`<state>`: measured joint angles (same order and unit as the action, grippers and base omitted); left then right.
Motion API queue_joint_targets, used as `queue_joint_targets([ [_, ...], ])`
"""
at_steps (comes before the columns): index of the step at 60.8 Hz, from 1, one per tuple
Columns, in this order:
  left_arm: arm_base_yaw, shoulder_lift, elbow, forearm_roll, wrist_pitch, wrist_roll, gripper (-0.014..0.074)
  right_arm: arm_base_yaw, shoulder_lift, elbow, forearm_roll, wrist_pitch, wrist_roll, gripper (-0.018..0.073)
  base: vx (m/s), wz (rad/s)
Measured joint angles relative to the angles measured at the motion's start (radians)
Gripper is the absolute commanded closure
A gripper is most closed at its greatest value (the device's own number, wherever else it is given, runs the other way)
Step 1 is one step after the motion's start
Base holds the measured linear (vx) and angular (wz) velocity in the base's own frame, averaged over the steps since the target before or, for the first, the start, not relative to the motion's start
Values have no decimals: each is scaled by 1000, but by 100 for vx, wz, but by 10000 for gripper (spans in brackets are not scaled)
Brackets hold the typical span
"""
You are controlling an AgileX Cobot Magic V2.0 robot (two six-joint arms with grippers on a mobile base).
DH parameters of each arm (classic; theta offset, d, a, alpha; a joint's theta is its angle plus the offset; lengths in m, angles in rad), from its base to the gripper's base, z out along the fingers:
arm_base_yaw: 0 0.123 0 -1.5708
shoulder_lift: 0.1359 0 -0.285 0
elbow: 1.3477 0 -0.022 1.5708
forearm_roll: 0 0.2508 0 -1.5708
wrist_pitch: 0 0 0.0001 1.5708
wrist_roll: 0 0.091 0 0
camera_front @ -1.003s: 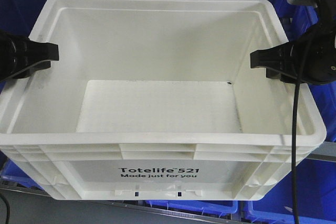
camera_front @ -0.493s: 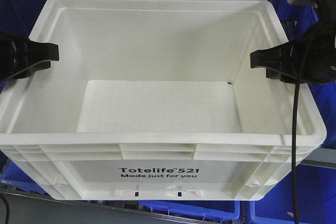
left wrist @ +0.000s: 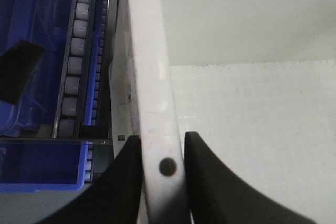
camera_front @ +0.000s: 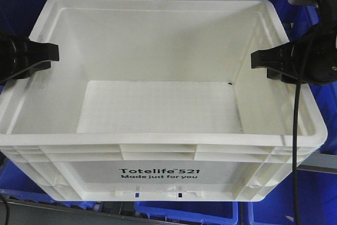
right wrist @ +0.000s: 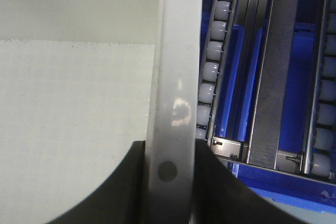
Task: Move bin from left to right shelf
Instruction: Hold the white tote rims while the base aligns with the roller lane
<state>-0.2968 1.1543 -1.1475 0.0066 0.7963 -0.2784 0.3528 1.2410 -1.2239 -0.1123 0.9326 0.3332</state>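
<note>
The bin (camera_front: 158, 148) is a large white tote with black "Totelife 521" print on its near side, and it fills the front view. My left gripper (camera_front: 48, 54) is shut on its left rim, one black finger inside the wall and one outside. My right gripper (camera_front: 259, 59) is shut on the right rim in the same way. The left wrist view shows the white rim (left wrist: 151, 72) running up between the left gripper (left wrist: 161, 142) fingers. In the right wrist view the rim (right wrist: 179, 51) is pinched by the right gripper (right wrist: 168, 149). The bin is empty inside.
Blue plastic bins (camera_front: 184, 212) lie below and behind the white bin. A metal shelf rail (camera_front: 321, 164) crosses at lower right. Roller tracks (left wrist: 79, 51) run beside the left wall and rollers (right wrist: 214, 51) with steel rails (right wrist: 273, 77) beside the right wall.
The blue bins and shelf rail behind the white bin have slid lower in the front view. The bin and both grippers keep the same place in the frame, still clamped.
</note>
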Motion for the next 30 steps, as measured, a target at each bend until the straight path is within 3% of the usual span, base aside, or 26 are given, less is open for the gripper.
queue_joint_targets([
  [30, 0, 0, 0, 0, 0, 0, 603, 0, 0, 0, 0, 0, 0, 568, 6, -6],
])
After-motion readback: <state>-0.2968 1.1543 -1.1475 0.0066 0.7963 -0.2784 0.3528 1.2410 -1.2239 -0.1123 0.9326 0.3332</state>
